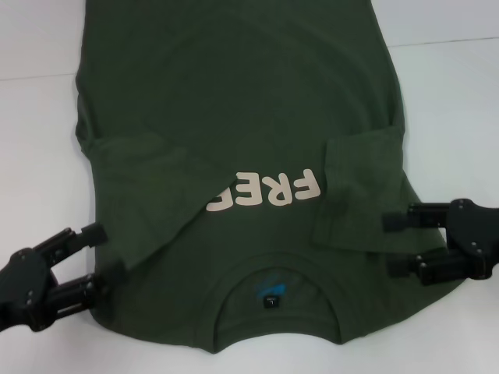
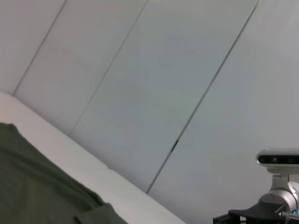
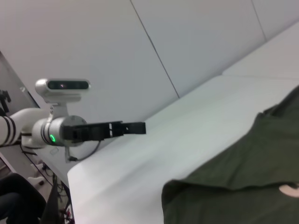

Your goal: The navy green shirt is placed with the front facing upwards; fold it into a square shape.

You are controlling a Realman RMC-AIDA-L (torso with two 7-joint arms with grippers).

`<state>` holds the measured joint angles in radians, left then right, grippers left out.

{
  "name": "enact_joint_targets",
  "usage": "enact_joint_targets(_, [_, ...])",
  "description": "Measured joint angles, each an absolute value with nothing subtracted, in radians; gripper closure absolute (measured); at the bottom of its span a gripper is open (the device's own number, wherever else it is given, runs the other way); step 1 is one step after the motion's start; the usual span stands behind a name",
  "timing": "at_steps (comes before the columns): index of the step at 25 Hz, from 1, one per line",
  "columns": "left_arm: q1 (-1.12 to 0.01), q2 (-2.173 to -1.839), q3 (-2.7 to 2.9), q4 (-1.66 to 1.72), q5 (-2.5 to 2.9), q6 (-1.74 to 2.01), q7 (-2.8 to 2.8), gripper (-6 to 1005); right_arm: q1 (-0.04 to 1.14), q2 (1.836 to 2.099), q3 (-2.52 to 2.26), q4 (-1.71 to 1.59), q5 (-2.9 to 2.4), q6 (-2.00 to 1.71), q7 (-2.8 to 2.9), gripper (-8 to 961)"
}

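Two black grippers sit nearest you in the head view, one at each side of the dark olive-green short-sleeved cotton shirt [image 1: 234,156], which lies spread flat on the white table [image 1: 452,109] with its ribbed crew neck [image 1: 277,274] toward the robot and its hem running off the far edge of the picture. Your left gripper [image 1: 107,252] is at the near left edge of the shirt, fingers spread wide apart with nothing between them, their tips well above the cloth. Your right gripper [image 1: 396,243] is at the near right, also wide open and holding nothing, its fingertips over the edge of the folded-in right sleeve [image 1: 359,187]. Just past the collar you see a small blue neck label [image 1: 270,287] inside the neck opening. Farther on, the cream chest print [image 1: 269,189] reads upside down from here, and its left part is covered by the left sleeve [image 1: 148,167], which is folded diagonally inward across the chest. Beyond the sleeves the body of the shirt lies smooth. In the right wrist view you see the shirt's edge [image 3: 243,186] on the table and, farther off, the left gripper [image 3: 133,127] against the pale panelled wall [image 3: 187,37].
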<state>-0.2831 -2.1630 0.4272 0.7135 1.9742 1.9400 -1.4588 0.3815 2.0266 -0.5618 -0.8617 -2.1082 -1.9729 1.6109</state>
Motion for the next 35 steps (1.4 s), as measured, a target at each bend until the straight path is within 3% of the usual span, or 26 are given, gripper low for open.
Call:
enact_joint_targets(8, [-0.262, -2.163, 0.412, 0.723, 2.051, 1.948, -1.48, 164, 0.346, 2.01, -0.52, -0.858, -2.112, -1.968, 1.594, 41])
enact_joint_targets(15, [-0.26, -2.149, 0.396, 0.795, 2.126, 1.906, -1.796, 165, 0.345, 1.972, -0.472, -0.864, -2.114, -1.98, 1.677, 42])
enact_joint_targets(25, [-0.286, -2.141, 0.408, 0.852, 2.229, 1.852, -2.28, 168, 0.369, 1.974, -0.477, -0.866, -2.154, -1.972, 1.678, 44])
enact_joint_targets(35, [-0.317, -2.147, 0.474, 0.815, 2.33, 1.656, -2.411, 222, 0.365, 1.973, -0.469, -0.868, -2.154, -1.973, 1.678, 45])
